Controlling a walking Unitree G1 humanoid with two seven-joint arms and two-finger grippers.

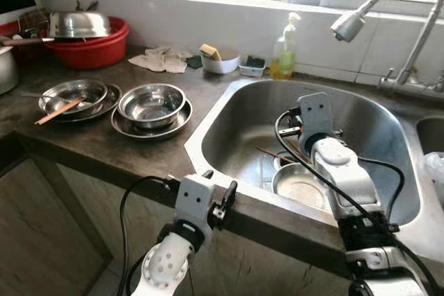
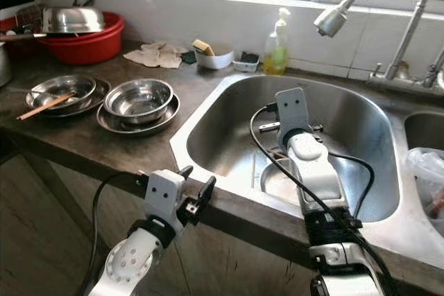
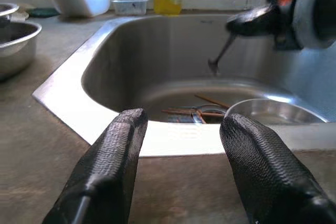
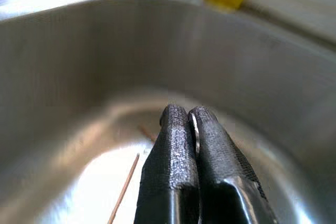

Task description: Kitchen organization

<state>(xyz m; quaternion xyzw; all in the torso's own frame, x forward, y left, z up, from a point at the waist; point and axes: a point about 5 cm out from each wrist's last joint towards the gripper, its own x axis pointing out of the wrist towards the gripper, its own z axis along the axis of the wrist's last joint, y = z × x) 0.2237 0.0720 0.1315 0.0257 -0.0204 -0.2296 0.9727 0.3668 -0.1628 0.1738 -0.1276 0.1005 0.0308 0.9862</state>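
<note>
Two grippers at work. Right gripper (image 4: 181, 116) down inside sink (image 1: 243, 112), fingers pressed together on thin metal utensil, held clear of steel bowl (image 1: 302, 185); chopsticks (image 3: 191, 112) just beside. Left gripper (image 3: 181, 129) spread wide, empty, hovering over bench (image 1: 90, 140) edge, sink just ahead.

Steel bowl (image 1: 300, 185) sits upright in the sink (image 1: 229, 112), chopsticks (image 3: 197, 113) apparently beside it.
</note>
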